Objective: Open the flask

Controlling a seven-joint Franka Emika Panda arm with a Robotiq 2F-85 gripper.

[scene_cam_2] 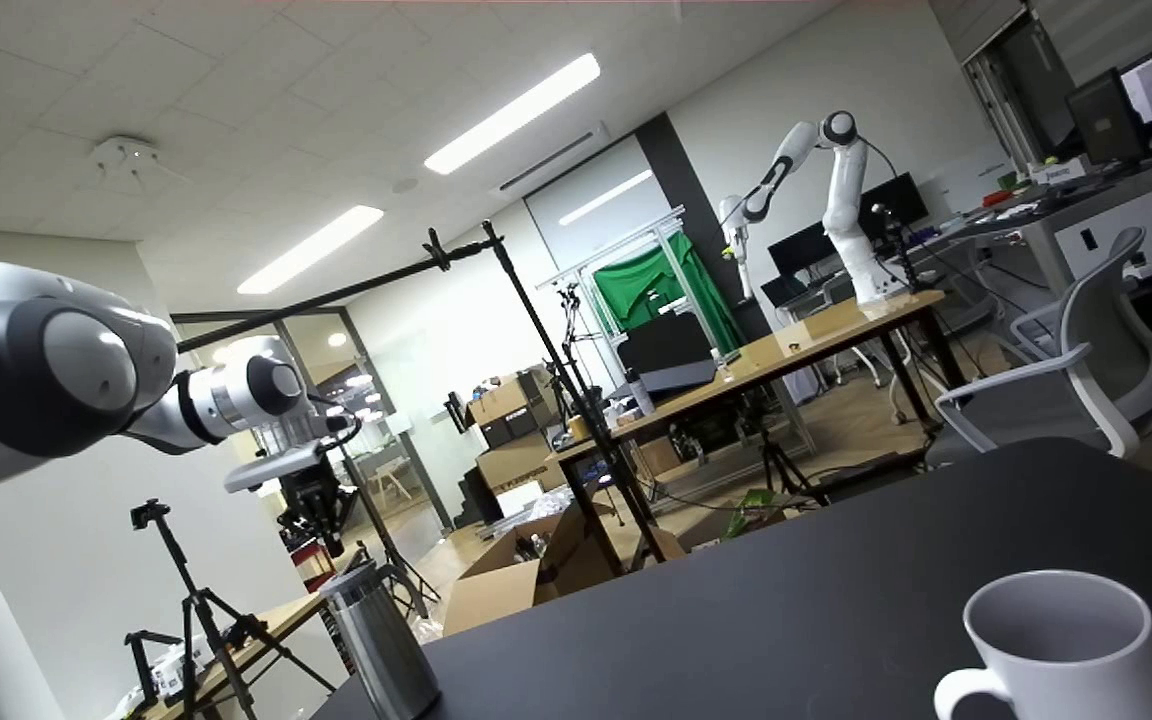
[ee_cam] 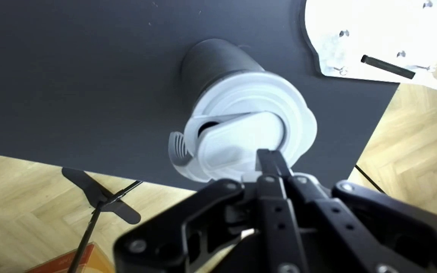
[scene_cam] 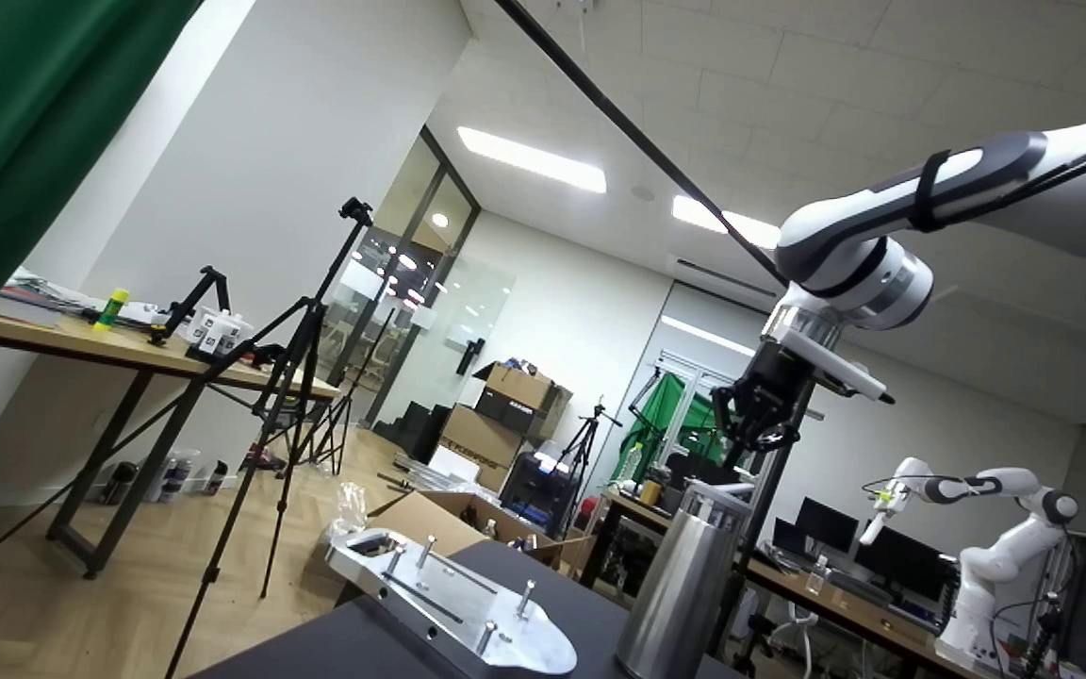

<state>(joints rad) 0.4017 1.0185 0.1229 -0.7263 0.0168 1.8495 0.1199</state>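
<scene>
The flask (scene_cam: pixel 684 599) is a tall brushed-steel cylinder standing upright on the dark table. It also shows in an exterior view (scene_cam_2: pixel 386 645) at the lower left and in the wrist view (ee_cam: pixel 218 57). Its lid (ee_cam: pixel 249 132) is pale grey, with a rounded flap lying flat across it and a ribbed tab (ee_cam: pixel 179 146) at the left edge. My gripper (ee_cam: pixel 273 153) has its two fingertips together with nothing between them. It also shows in both exterior views (scene_cam: pixel 733 457) (scene_cam_2: pixel 334 545), pointing down just above the lid. Contact with the lid cannot be told. The fingers hide the lid's lower part.
A flat metal plate with upright posts (scene_cam: pixel 458 599) lies beside the flask and also shows in the wrist view (ee_cam: pixel 370 30). A white mug (scene_cam_2: pixel 1066 650) stands on the dark table (scene_cam_2: pixel 786 600). A table edge runs close to the flask. Tripods (scene_cam: pixel 303 368) stand beyond.
</scene>
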